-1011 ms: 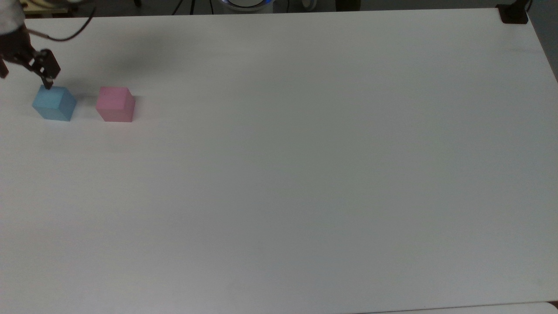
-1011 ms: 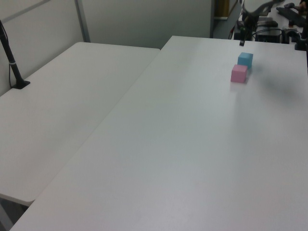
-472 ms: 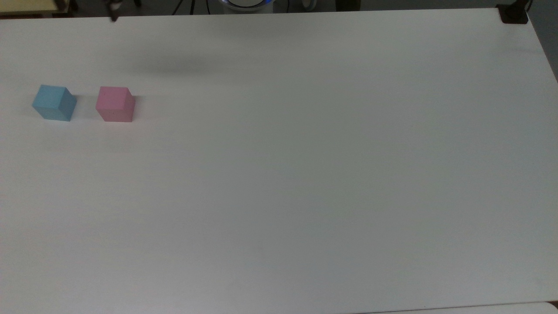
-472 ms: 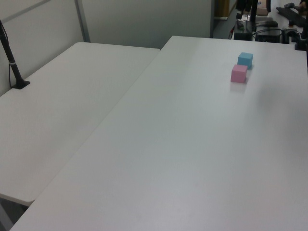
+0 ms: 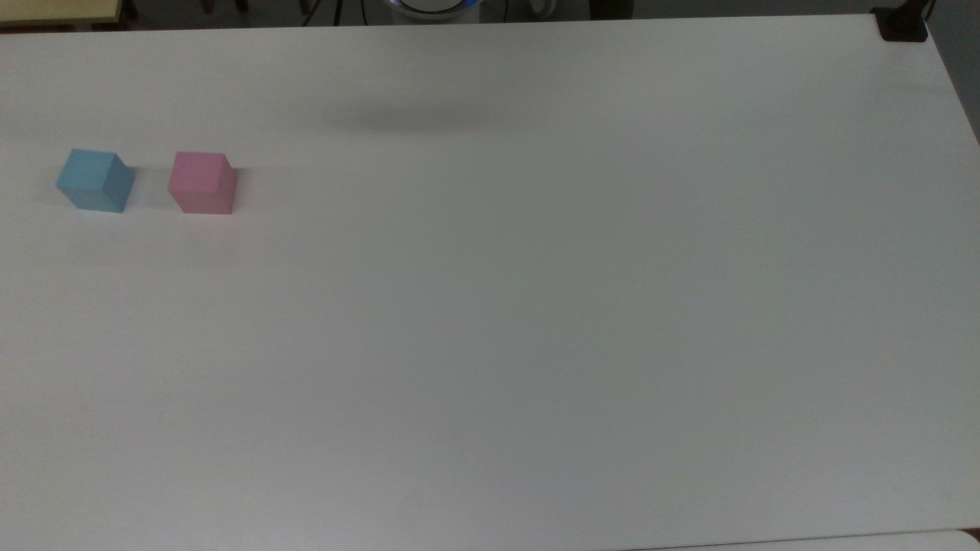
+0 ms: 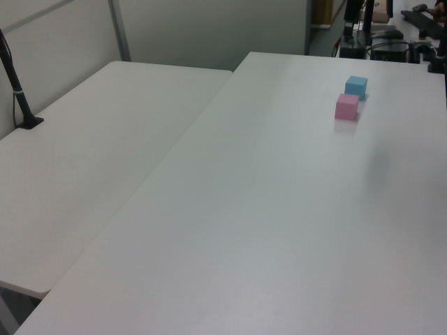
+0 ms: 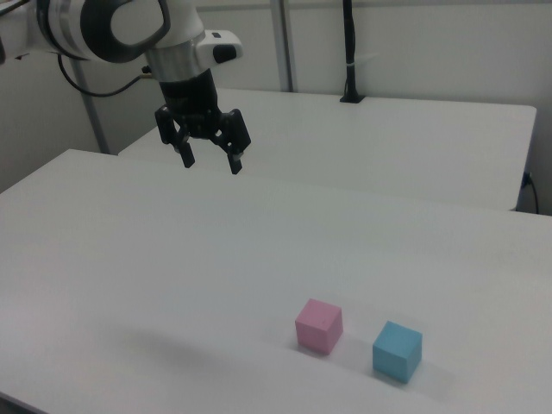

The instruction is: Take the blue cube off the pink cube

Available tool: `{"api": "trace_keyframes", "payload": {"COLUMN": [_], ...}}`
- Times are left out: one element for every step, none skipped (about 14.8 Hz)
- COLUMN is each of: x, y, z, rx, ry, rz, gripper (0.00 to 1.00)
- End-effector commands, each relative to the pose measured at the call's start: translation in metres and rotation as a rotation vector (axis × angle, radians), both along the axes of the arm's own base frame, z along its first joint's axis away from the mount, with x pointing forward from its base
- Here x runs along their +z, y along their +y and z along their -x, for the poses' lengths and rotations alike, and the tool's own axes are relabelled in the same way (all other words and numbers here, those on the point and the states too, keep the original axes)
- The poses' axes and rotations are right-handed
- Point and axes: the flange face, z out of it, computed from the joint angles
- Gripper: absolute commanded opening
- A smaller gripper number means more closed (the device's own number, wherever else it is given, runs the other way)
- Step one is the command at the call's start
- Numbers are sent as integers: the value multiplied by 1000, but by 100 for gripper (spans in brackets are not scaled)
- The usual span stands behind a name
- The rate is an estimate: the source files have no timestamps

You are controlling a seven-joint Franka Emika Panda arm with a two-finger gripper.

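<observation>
**White table, two cubes side by side, my pincer up in the air**

White tabletop everywhere, with a second white table butted up next to it and a grey wall behind.

So, my pincer first: in the right view it hangs high above the table, fingers spread apart with nothing between them, totally released. It's well away from both cubes, off toward the right view's upper left, and my white arm reaches in from that corner with a black cable trailing off it.

Moving out from there: the pink cube sits flat on the table, and the blue cube sits flat on the table just beside it, a small gap between them, not touching. Blue is on the top view's left of pink; in the right view, blue is on the right of pink.

Further out, a black post stands on the other table, and there's a soft shadow on the tabletop near the top view's upper edge.
</observation>
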Motion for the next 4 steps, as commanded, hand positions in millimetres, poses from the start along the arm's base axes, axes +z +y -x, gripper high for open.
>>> {"api": "trace_keyframes", "payload": {"x": [-5, -5, -5, -4], "y": [21, 21, 22, 23], "z": [-2, -2, -2, -3], "rx": [-57, -120, -140, -134], "ry": [11, 8, 7, 4], "rz": [-13, -17, -16, -15], "gripper": [100, 100, 100, 100]}}
